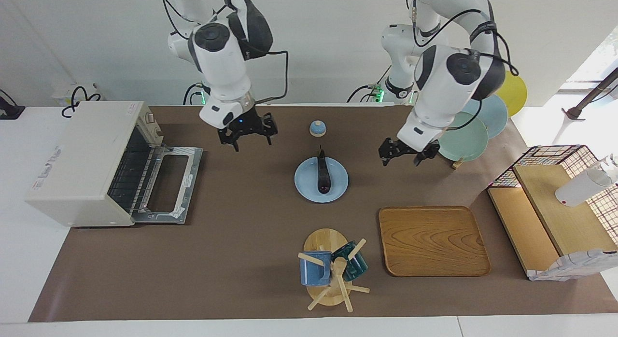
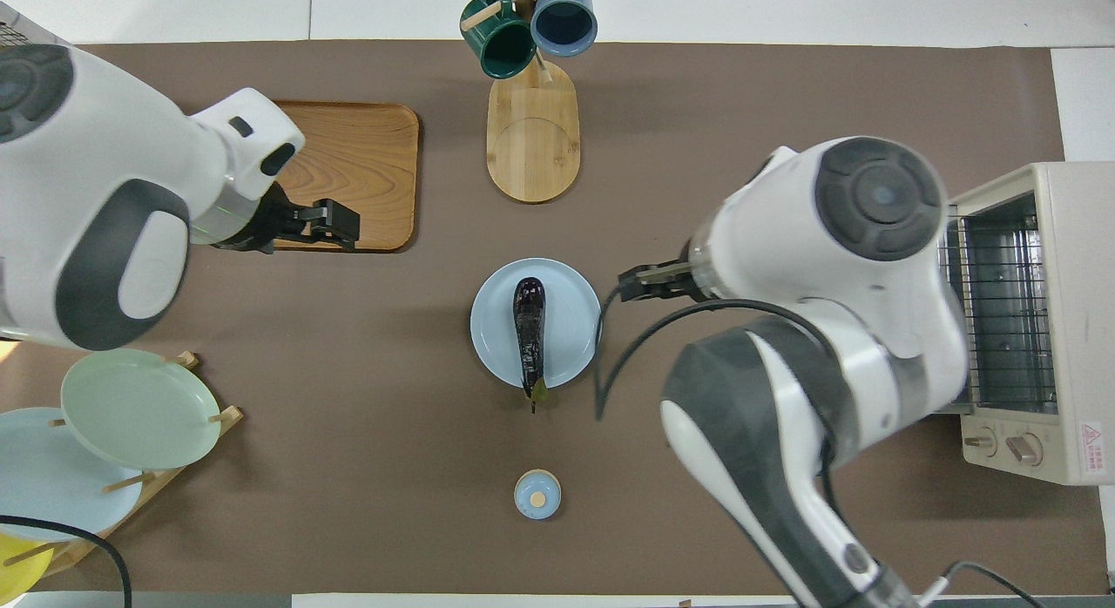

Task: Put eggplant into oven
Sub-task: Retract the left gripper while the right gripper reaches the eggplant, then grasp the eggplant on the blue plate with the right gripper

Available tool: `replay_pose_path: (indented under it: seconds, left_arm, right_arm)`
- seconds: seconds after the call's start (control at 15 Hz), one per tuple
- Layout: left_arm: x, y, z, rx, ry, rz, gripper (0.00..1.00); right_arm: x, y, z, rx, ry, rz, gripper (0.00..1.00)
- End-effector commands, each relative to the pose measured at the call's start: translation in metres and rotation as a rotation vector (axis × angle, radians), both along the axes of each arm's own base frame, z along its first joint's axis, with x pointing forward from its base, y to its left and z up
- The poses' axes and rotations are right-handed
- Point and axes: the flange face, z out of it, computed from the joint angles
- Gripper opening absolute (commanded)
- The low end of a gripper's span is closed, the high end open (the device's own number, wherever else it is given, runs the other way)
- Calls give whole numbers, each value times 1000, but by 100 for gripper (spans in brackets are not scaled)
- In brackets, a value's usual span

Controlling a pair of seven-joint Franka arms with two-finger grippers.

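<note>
The dark purple eggplant [image 1: 322, 175] [image 2: 529, 334] lies on a light blue plate [image 1: 339, 186] [image 2: 572, 316] in the middle of the mat, its green stem toward the robots. The off-white oven [image 1: 82, 158] [image 2: 1050, 242] stands at the right arm's end with its door [image 1: 169, 182] dropped open and the wire rack showing. My left gripper [image 1: 401, 156] [image 2: 335, 223] hangs open in the air beside the plate, toward the left arm's end. My right gripper [image 1: 246, 134] [image 2: 634, 281] is open too, raised over the mat between the oven door and the plate. Neither holds anything.
A small blue knobbed lid [image 1: 317, 128] [image 2: 537, 493] sits nearer to the robots than the plate. A wooden tray [image 1: 432, 240] [image 2: 366, 172] and a mug tree [image 1: 333, 269] [image 2: 531, 111] lie farther out. A plate rack [image 1: 461, 134] and a wire-sided wooden shelf [image 1: 555, 211] stand at the left arm's end.
</note>
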Motion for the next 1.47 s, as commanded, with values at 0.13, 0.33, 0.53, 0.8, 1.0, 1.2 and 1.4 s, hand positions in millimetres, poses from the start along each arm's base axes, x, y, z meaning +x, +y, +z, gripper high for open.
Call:
replay_pose_path:
  seconds: [0.13, 0.33, 0.53, 0.8, 1.0, 1.2, 1.4]
  left_arm:
    - [0, 67, 35, -2, 9, -7, 100]
    - [-11, 105, 53, -4, 24, -43, 100]
    - [-32, 113, 67, 27, 45, -59, 100]
    - [-46, 110, 82, 44, 49, -54, 100]
    - [-53, 112, 88, 47, 72, -49, 100]
    - [-56, 107, 91, 107, 81, -75, 100]
    - [-53, 107, 92, 110, 49, -79, 100]
  right_arm:
    - [12, 156, -69, -52, -38, -4, 100]
    - [22, 186, -106, -19, -115, -23, 100]
    - [-9, 211, -142, -4, -115, -4, 99]
    - [-27, 233, -169, -16, -106, -27, 76]
    - [-34, 229, -182, -40, -82, -25, 59]
    - [-48, 226, -196, -62, -61, -17, 55]
    - [-51, 225, -198, -73, -55, -13, 31]
